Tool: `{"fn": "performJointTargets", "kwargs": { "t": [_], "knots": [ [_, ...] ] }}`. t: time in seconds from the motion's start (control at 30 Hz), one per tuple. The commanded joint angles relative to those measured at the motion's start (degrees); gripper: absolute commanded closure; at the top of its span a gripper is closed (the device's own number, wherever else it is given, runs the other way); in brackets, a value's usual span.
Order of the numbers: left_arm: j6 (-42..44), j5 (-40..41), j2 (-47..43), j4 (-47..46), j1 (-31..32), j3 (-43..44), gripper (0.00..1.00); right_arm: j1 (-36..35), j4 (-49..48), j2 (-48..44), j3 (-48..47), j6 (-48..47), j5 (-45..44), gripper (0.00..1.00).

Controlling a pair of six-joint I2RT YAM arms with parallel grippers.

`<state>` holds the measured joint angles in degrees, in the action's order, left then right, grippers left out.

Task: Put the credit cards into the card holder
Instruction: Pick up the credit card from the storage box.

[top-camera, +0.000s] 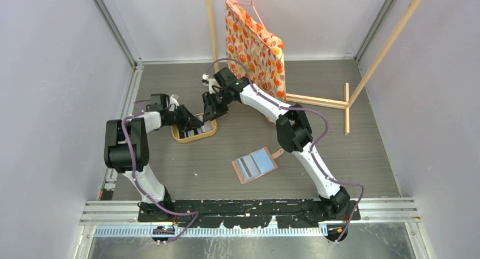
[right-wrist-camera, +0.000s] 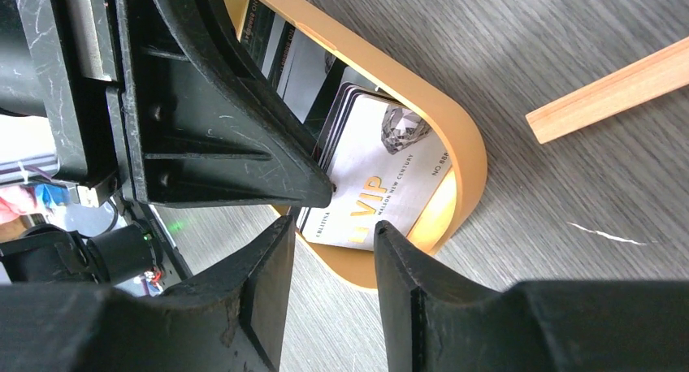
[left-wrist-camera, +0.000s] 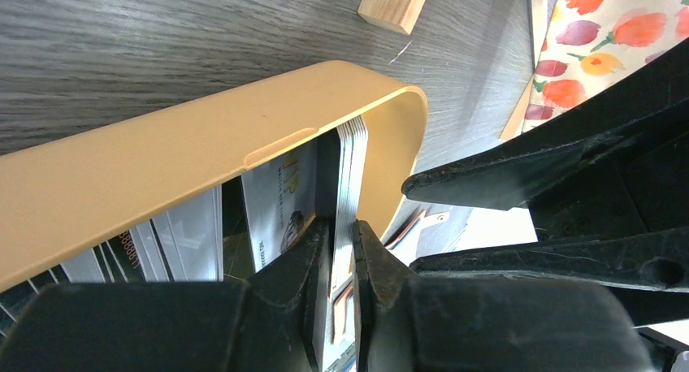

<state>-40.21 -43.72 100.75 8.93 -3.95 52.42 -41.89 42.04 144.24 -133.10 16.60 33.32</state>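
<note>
Several credit cards lie in an oval yellow-rimmed tray (top-camera: pixel 180 136). My left gripper (top-camera: pixel 196 123) reaches into the tray from the left. In the left wrist view it (left-wrist-camera: pixel 343 235) is shut on a stack of credit cards (left-wrist-camera: pixel 351 165) seen edge-on, near the tray's rounded end (left-wrist-camera: pixel 203 144). My right gripper (top-camera: pixel 211 115) hangs over the tray's far right end. In the right wrist view it (right-wrist-camera: pixel 335 227) is open and empty above the rim (right-wrist-camera: pixel 467 149), with the white VIP card (right-wrist-camera: pixel 382 185) on top of the stack. The card holder (top-camera: pixel 255 164) lies open on the table, grey-blue inside up.
A flowered orange bag (top-camera: pixel 255 47) hangs from a wooden frame at the back. The frame's floor bars (top-camera: pixel 317 100) lie to the right of the arms, and one bar end shows in the right wrist view (right-wrist-camera: pixel 609 96). Walls close in both sides.
</note>
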Motion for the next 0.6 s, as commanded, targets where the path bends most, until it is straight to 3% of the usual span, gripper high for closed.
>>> {"fn": "performJointTargets", "kwargs": {
  "t": [0.0, 0.23, 0.57],
  "knots": [
    [0.96, 0.06, -0.11, 1.20, -0.41, 1.89, 0.86, -0.20, -1.44, -1.47, -0.01, 0.80, 1.49, 0.54],
    [0.92, -0.48, 0.06, 0.65, -0.38, 1.90, 0.92, -0.12, -0.74, -0.74, 0.20, -0.29, 1.43, 0.52],
    [1.87, 0.05, -2.72, 1.53, -0.36, 1.04, 0.91, -0.14, -0.82, -1.14, 0.29, -0.36, 2.29, 0.52]
  ]
}}
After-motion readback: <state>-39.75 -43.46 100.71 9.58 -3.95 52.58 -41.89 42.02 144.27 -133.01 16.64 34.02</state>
